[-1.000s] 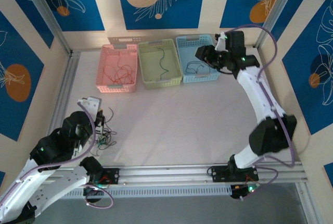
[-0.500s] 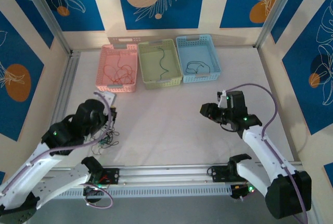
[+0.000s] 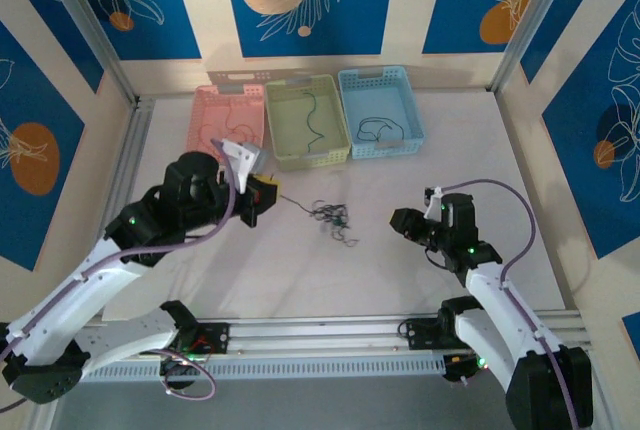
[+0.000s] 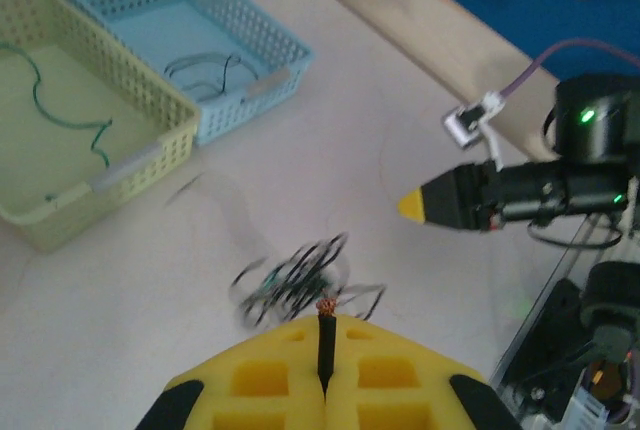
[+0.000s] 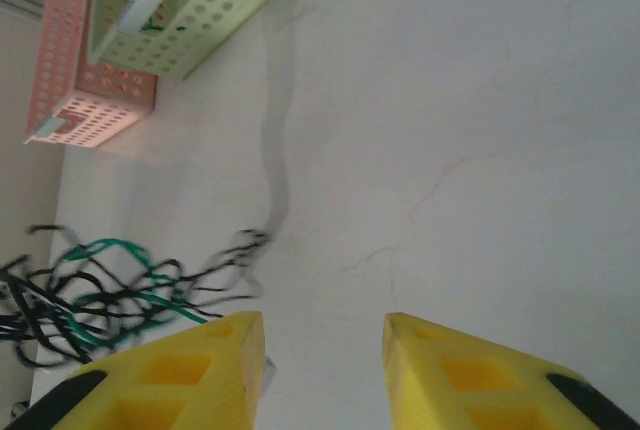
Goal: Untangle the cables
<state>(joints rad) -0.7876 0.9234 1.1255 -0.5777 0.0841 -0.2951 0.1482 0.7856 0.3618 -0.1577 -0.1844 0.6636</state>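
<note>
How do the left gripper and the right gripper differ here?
The left gripper is shut on a black cable at its end; the right gripper is open, holding nothing. In the top view, the left gripper lies left of the cable clump, the right gripper to its right. Both have yellow finger pads.

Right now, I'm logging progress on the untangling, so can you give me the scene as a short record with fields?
left claw: shut on a black wire leading out of the clump
right claw: open, empty
clump: black and green wires, tangled, between the two claws
pink basket: red wires
green basket: one green wire
blue basket: one dark wire
</note>
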